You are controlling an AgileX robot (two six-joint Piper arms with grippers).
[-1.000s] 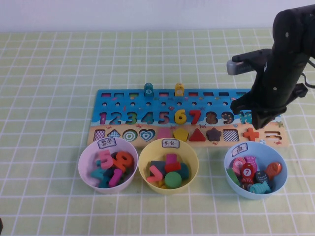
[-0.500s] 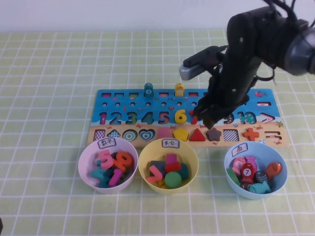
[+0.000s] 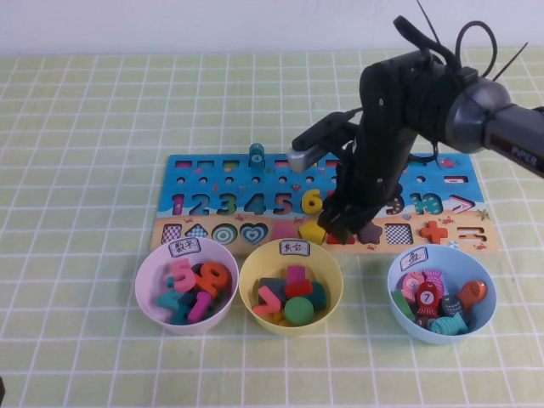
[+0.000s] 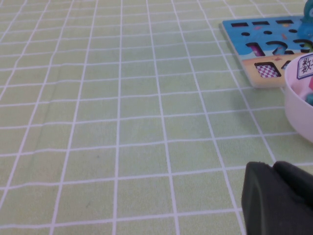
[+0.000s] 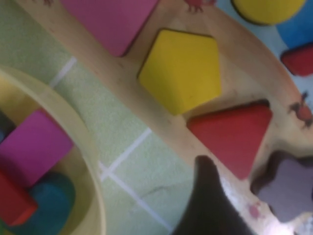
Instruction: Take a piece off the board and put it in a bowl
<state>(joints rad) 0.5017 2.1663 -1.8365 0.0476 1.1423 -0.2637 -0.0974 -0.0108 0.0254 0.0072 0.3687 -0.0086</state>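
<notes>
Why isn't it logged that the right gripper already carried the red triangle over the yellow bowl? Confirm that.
Not correct. The right wrist view shows the red triangle lying in its slot on the board, beside the yellow pentagon; the right gripper hangs over it, not over the yellow bowl. The left gripper sits high over the table, away from the board.

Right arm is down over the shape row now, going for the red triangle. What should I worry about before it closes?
The red triangle sits close between the yellow pentagon and the dark star, so the right gripper might catch or nudge a neighbour instead. It stands only a little proud of the board, so the fingers may slip off it. The yellow bowl rim is near the board edge; the carry might clip it. The left gripper is parked over bare cloth.
</notes>
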